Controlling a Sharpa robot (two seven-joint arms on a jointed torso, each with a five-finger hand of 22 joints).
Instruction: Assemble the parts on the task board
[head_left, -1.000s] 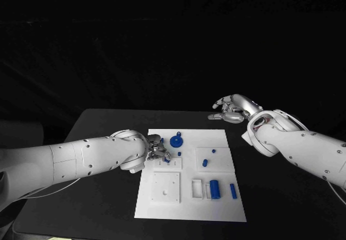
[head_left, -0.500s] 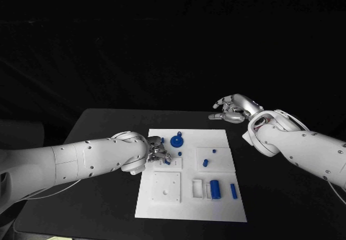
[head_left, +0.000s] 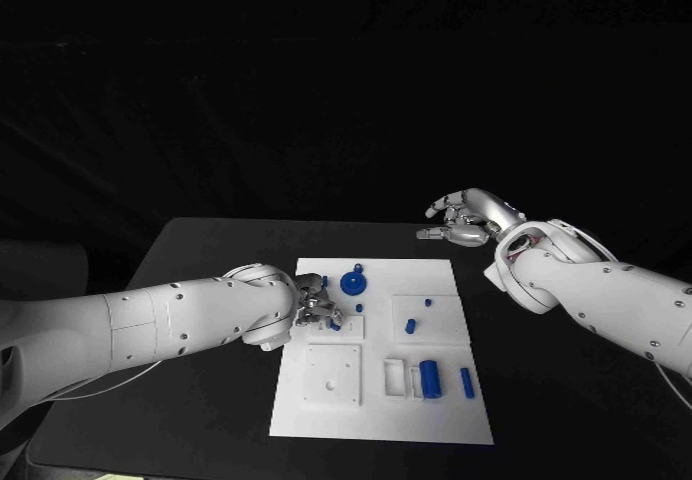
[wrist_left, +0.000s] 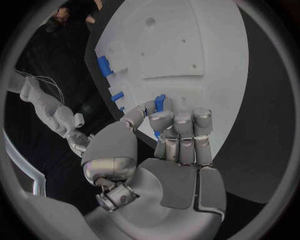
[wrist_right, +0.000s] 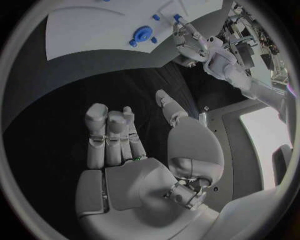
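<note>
Nothing much had shifted: left hand (head_left: 315, 312) fingers (wrist_left: 161, 121) still pinched a small blue part (wrist_left: 160, 103) over the task board (head_left: 382, 405); right hand (head_left: 469, 220) stayed curled, holding nothing, no writing readable.

Showing two glossy white, rounded arm shells dotted with small dark screws, thin pale cables trailing under the left arm (head_left: 159, 320), each ending in a silver segmented robot hand (head_left: 469, 218)

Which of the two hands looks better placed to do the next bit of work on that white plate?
Probably the left hand: it is over the white plate and pinches a small blue piece. The right hand sits off the plate beyond its far corner, fingers curled, holding nothing.
</note>
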